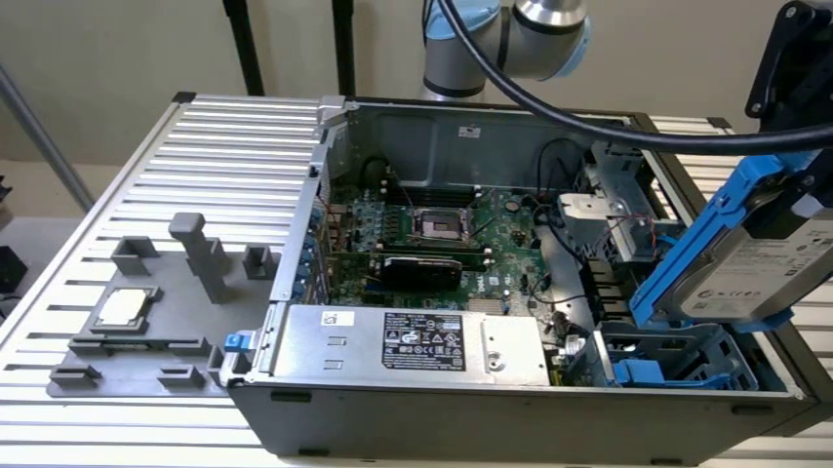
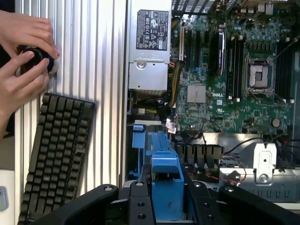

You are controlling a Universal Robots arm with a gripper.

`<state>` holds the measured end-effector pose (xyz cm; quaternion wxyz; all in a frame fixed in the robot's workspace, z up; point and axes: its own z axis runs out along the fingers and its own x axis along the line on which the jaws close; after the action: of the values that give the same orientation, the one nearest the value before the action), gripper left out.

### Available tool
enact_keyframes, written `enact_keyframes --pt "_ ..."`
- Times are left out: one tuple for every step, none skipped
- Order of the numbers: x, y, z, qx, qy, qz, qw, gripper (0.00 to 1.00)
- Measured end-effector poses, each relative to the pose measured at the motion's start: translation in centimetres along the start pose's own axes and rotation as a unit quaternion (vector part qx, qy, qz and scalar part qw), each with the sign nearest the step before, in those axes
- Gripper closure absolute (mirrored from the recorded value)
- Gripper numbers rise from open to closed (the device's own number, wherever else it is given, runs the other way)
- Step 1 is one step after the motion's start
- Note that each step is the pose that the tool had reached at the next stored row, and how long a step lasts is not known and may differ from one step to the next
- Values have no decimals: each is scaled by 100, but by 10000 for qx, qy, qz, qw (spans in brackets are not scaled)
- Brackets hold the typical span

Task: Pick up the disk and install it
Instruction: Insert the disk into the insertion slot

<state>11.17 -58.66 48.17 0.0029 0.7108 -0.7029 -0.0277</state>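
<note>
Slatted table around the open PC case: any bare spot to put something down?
Bare: slatted table beyond the grey fixture plate, on the exterior view's left of the PC case; also a narrow strip between keyboard and case. Crowded: a person's hands by the keyboard's end, and the blue drive bay corner, where the held disk hangs.

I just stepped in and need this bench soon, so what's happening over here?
The robot arm's gripper is closed on the disk by its blue frame, holding it tilted in the air above the exterior view's right end of the open computer case. It is not yet seated in the blue drive bay below. In the wrist view, a person's hands rest on a round black knob beside a keyboard.
</note>
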Motion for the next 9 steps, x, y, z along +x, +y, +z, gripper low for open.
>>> enact_keyframes --pt "0 -1 14 -4 1 0 10000 67" --pt "0 -1 26 -10 2 0 10000 67" --pt "1 -1 38 -19 4 1 10000 67" --pt "1 -1 48 -28 6 1 10000 67" --pt "1 -1 60 -35 8 2 10000 67" --pt "1 -1 71 -42 9 2 10000 67" --pt "2 -2 83 -46 9 2 10000 67" --pt "2 -2 93 -47 9 2 10000 67" --pt "2 -3 100 -48 10 2 10000 67"
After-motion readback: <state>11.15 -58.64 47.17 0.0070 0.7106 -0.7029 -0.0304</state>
